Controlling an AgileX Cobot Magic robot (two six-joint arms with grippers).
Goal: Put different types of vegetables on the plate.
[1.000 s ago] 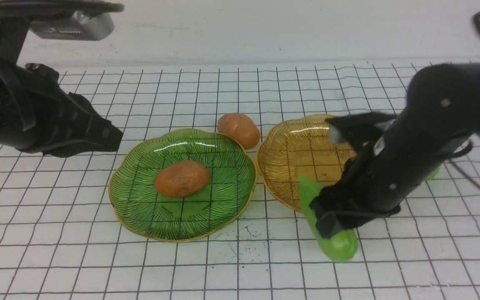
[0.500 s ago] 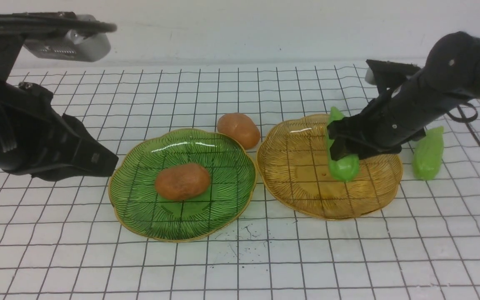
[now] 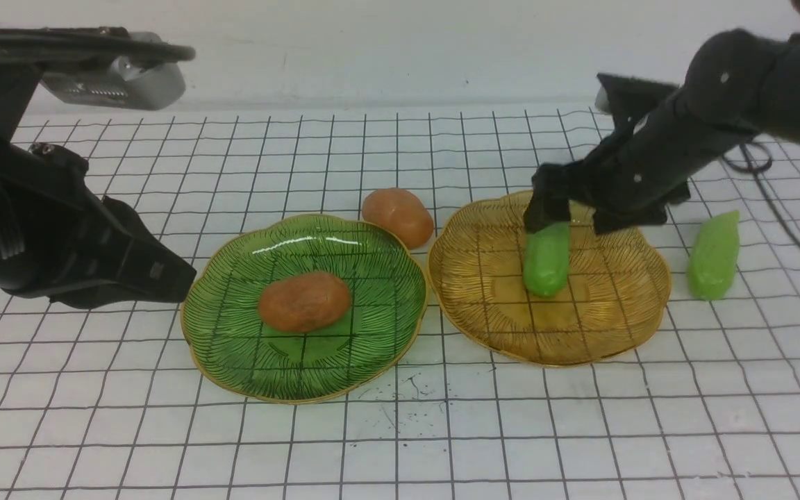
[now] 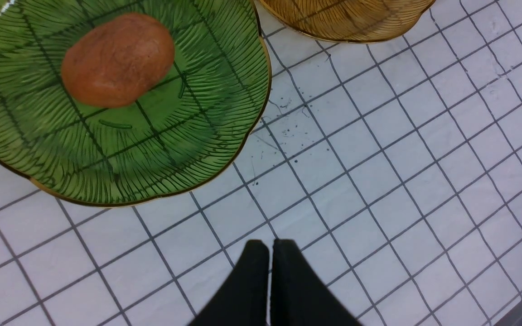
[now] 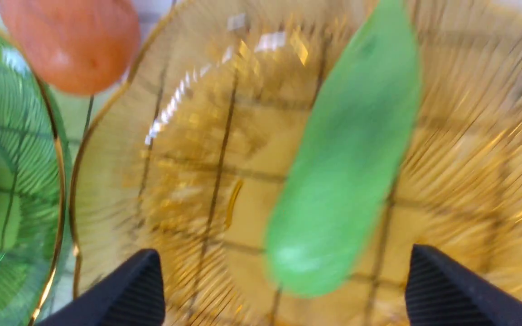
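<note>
A green plate (image 3: 233, 347) holds an orange-brown potato (image 3: 304, 299). A second potato (image 3: 398, 216) lies on the table just behind and between the plates. An amber plate (image 3: 615, 333) holds a green pod (image 3: 546, 260). A second green pod (image 3: 714, 255) lies on the table right of the amber plate. My right gripper (image 3: 567, 208) is open, hovering just above the pod in the amber plate; in the right wrist view the pod (image 5: 347, 167) lies between the spread fingers (image 5: 428, 271). My left gripper (image 4: 270, 246) is shut and empty, left of the green plate (image 4: 224, 149).
White gridded table cover (image 3: 400, 430). A white wall runs along the back. The potato on the green plate also shows in the left wrist view (image 4: 117, 59), and the amber plate's rim (image 4: 342, 36) beyond it.
My right gripper carried the green pod from the table in front of the amber plate up over it, let it go, and opened. The pod now lies in the amber plate.
</note>
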